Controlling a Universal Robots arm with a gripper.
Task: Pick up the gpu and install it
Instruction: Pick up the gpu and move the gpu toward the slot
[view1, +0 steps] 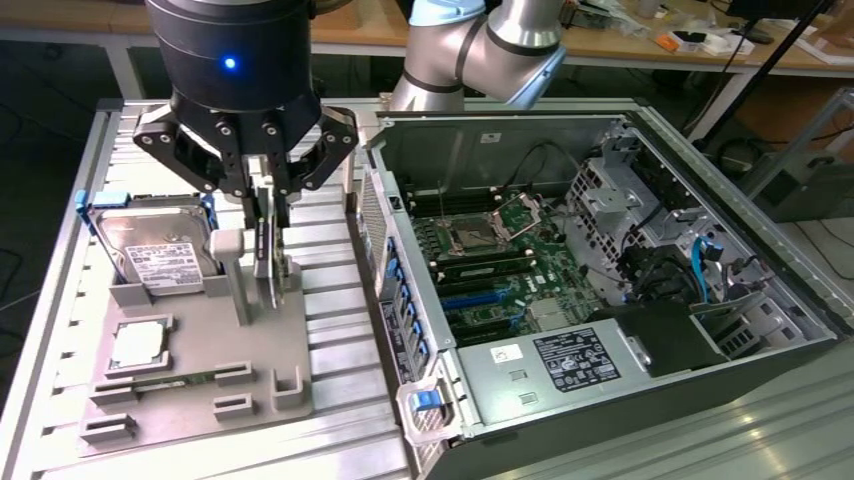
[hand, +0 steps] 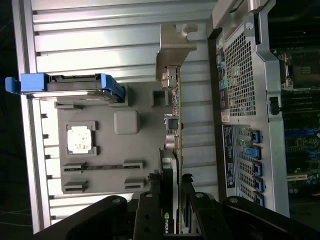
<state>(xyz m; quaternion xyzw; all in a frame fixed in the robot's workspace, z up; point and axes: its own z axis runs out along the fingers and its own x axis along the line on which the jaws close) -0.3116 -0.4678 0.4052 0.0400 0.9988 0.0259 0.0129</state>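
The gpu stands on edge, a thin green card with a black cooler and a silver end bracket. It hangs over the right side of the grey parts tray. My gripper comes down on it from above and is shut on it. In the wrist view the gripper has one black finger on each face of the card at the cooler end. I cannot tell whether the card's lower edge still touches the tray.
On the tray lie a silver hard drive with blue tabs, a processor chip and a narrow memory stick. The open computer case lies at the exterior view's right, motherboard exposed. Ribbed aluminium table lies between tray and case.
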